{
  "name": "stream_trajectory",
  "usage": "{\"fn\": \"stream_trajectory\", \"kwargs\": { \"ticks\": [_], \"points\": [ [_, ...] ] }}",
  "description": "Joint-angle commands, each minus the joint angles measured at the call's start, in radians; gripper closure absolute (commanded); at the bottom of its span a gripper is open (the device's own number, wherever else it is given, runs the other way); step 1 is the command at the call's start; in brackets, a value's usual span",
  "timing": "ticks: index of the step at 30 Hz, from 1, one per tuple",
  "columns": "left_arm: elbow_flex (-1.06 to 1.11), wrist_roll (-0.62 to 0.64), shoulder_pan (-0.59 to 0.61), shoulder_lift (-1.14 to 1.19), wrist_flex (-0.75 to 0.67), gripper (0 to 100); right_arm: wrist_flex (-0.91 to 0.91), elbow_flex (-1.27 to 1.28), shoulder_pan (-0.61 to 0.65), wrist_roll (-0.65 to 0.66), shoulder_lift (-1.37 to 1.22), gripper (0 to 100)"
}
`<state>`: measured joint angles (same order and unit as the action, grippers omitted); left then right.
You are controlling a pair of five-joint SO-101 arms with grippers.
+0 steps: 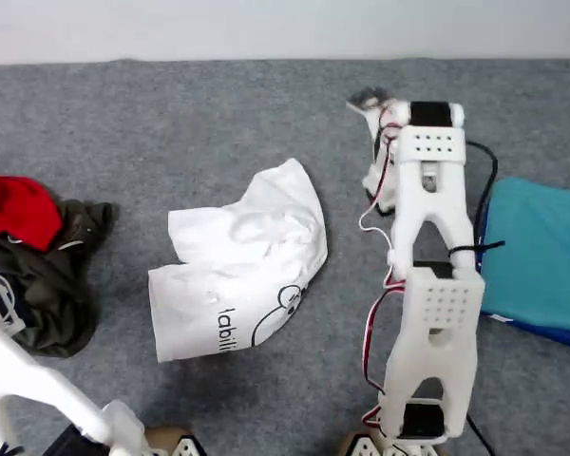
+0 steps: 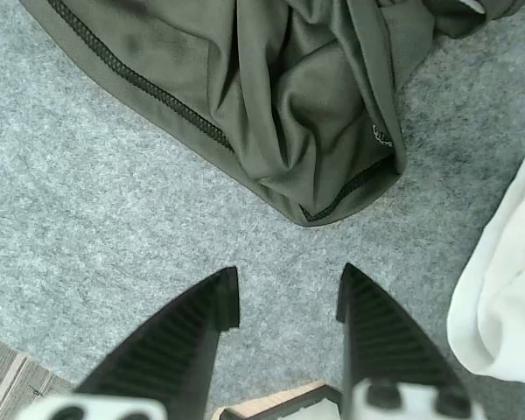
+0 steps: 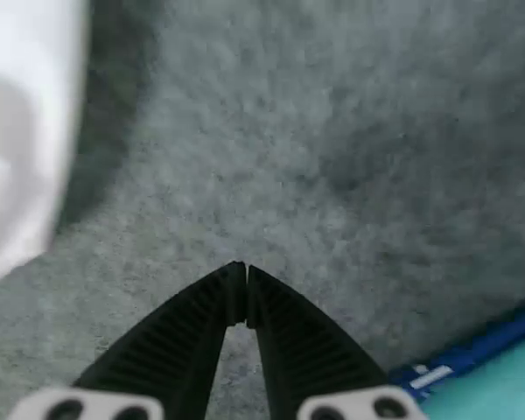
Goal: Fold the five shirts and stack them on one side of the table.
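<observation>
We see the white shirt [image 1: 242, 266] crumpled mid-table, black print up. Olive shirt [image 1: 47, 285] and red shirt [image 1: 19, 209] are heaped at 9 o'clock, teal shirt [image 1: 537, 252] flat at 3 o'clock. Left gripper [image 2: 284, 297] jaws wide apart, empty; right gripper [image 3: 245, 293] jaws pressed together, empty. Grey carpet [image 1: 171, 123] covers the table, pale wall [image 1: 266, 28] at 12.

Centre: loose shirt [image 1: 242, 275] on the table [image 1: 171, 123].
Left edge: shirt heap [image 1: 47, 275], one shirt atop another.
Right edge: folded shirts [image 1: 537, 252], stacked.
Between centre and right: right arm [image 1: 427, 285].
</observation>
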<state>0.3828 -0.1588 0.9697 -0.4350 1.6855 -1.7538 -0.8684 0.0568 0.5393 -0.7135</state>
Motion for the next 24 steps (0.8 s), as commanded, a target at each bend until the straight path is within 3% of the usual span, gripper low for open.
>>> {"fn": "stream_trajectory", "kwargs": {
  "ticks": [1, 6, 11, 16, 24],
  "points": [
    [-0.004, -0.008, -0.002, -0.032, -0.012, 81, -0.036, -0.038, 0.119, 0.009, 0.191, 98.6],
    [-0.002, -0.008, -0.002, -0.032, -0.017, 81, -0.033, -0.038, 0.341, 0.0, 0.237, 88.8],
    [-0.002, -0.008, -0.002, -0.032, -0.017, 81, 0.013, -0.038, 0.473, -0.172, 0.202, 80.9],
    [-0.002, -0.008, -0.002, -0.032, -0.017, 81, 0.022, -0.038, 0.556, -0.235, 0.148, 76.6],
    [-0.002, -0.006, -0.002, -0.032, -0.017, 81, 0.021, -0.038, 0.576, -0.186, 0.101, 76.7]
  ]
}}
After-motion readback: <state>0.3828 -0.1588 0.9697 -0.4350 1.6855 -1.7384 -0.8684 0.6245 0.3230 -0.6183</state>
